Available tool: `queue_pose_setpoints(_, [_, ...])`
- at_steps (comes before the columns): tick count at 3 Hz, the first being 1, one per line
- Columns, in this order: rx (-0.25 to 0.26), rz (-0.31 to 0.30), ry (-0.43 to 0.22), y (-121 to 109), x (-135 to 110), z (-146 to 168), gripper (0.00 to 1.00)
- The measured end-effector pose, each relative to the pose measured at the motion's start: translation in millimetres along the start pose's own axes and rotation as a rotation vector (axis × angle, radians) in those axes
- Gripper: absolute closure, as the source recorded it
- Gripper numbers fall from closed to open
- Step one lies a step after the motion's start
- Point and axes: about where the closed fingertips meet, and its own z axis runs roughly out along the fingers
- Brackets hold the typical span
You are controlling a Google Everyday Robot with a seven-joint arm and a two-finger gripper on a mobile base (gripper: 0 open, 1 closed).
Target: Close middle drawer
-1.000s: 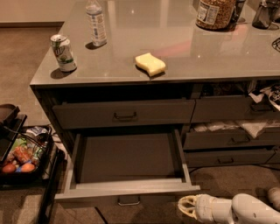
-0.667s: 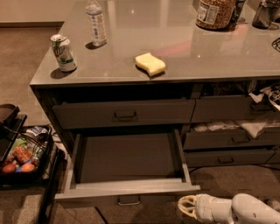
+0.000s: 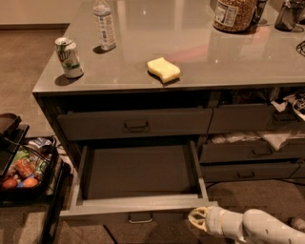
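The middle drawer point(image 3: 138, 172) is pulled far out of the counter unit, its dark inner floor bare. Its pale grey front rim point(image 3: 138, 206) faces me, with the small metal pull handle point(image 3: 140, 218) just below it at the centre. The top drawer point(image 3: 136, 124) above it is nearly shut. My gripper point(image 3: 196, 219), cream-coloured, sits at the bottom right, just in front of the drawer's right front corner, at or very near it. The white arm point(image 3: 259, 228) runs off to the right.
On the grey countertop point(image 3: 190, 52) stand a green can point(image 3: 69, 57), a water bottle point(image 3: 105, 24), a yellow sponge point(image 3: 163, 69) and a jar point(image 3: 233, 14). Right-hand drawers point(image 3: 252, 152) hang part open with clutter. A black basket of snacks point(image 3: 24, 171) stands at the left on the floor.
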Motion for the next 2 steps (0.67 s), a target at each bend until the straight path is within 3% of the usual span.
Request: queue_pose_setpoints(2, [0.026,-0.028,0.005,-32.9,-15.6,32.8,1.0])
